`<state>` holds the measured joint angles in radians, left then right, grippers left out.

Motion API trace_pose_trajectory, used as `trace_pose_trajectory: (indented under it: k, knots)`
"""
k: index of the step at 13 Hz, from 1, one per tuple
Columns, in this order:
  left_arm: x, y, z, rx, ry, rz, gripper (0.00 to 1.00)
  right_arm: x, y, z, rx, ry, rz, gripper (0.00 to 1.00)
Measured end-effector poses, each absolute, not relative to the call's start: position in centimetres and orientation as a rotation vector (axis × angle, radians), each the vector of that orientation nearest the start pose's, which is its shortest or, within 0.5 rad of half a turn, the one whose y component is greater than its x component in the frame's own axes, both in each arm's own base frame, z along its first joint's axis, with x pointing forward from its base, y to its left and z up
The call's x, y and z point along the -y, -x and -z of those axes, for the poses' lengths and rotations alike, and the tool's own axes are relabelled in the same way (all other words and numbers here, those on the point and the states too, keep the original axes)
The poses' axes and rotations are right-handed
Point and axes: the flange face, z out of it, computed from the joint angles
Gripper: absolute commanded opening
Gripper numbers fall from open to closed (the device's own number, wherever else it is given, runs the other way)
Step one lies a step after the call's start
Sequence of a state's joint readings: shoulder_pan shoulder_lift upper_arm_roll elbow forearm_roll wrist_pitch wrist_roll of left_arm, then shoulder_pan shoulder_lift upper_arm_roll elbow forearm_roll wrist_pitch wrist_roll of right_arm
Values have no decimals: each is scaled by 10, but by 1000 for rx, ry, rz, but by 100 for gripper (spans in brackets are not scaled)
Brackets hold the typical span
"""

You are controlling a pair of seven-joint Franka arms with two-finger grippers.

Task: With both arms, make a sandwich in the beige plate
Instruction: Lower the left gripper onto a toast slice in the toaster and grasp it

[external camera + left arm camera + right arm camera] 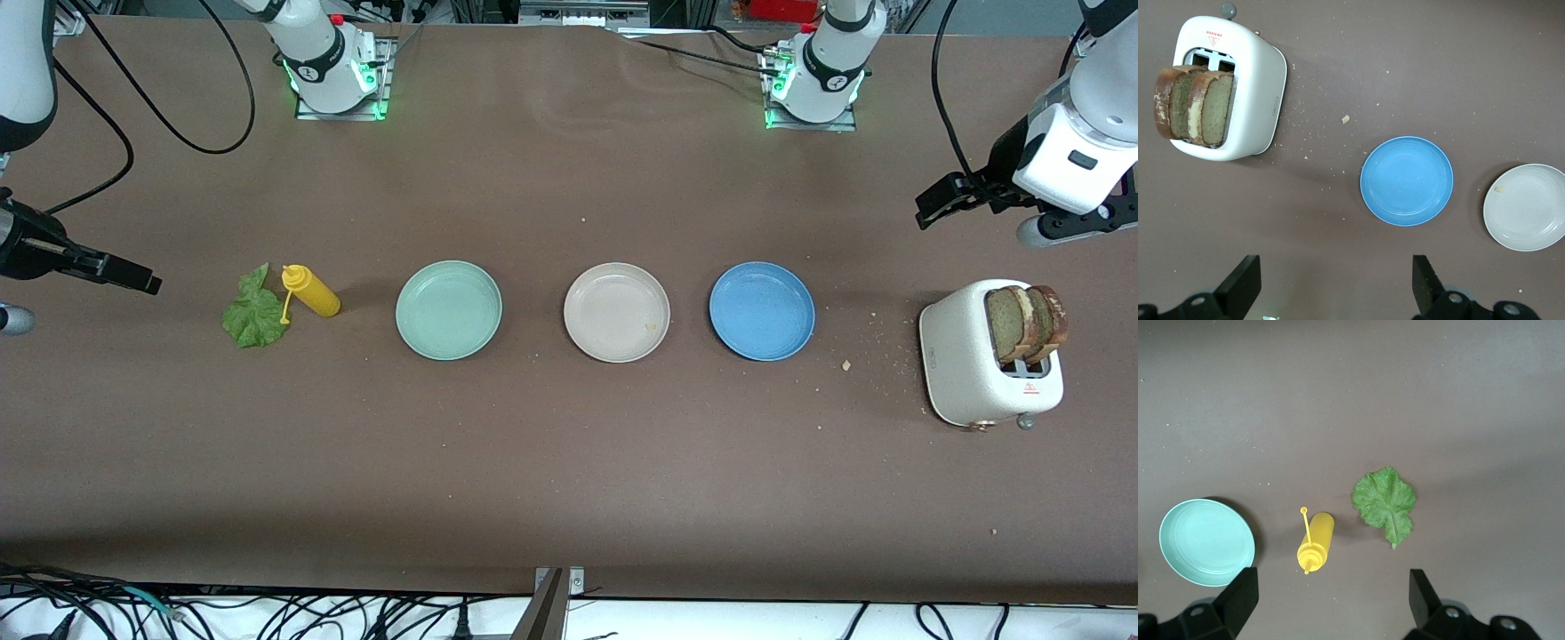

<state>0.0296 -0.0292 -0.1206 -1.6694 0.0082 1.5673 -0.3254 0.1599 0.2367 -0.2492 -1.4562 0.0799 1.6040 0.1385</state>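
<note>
Left gripper, jaws apart, upper right, moving down toward toaster; right gripper likewise apart, left edge; should pinch 1 toast slice by crust.

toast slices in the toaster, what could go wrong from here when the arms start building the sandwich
1. The two toast slices stand close together in the toaster; the open left claw might catch both or tip the toaster.
2. The beige plate sits between the mint-green plate and blue plate, so a slice could land on the wrong one.
3. The lettuce leaf lies flat beside the yellow bottle; the open right claw might knock it.
</note>
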Motion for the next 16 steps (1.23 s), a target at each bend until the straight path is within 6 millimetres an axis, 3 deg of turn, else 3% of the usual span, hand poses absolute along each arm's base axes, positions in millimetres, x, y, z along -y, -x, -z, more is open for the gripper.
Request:
trace_pose_trajectory:
  k: [2, 5, 7, 9, 11, 13, 16]
  knots:
    - [28, -543, -589, 302, 3097, -123, 100, 31, -622, -545, -357, 3099, -128, 100]
    - [-48, -549, -572, 222, 3115, -176, 98, 31, -622, -545, -357, 3099, -128, 100]
    - [-100, -556, -551, 205, 3131, -191, 94, 31, -622, -545, -358, 3099, -128, 100]
    - [-138, -569, -522, 209, 3142, -152, 90, 31, -622, -545, -358, 3099, -129, 100]
    - [-155, -585, -488, 221, 3148, -134, 85, 31, -622, -545, -359, 3099, -129, 100]
    - [-159, -599, -453, 211, 3144, -150, 83, 31, -622, -545, -359, 3099, -130, 100]
    - [-165, -605, -411, 139, 3063, -235, 76, 31, -622, -545, -359, 3099, -131, 100]
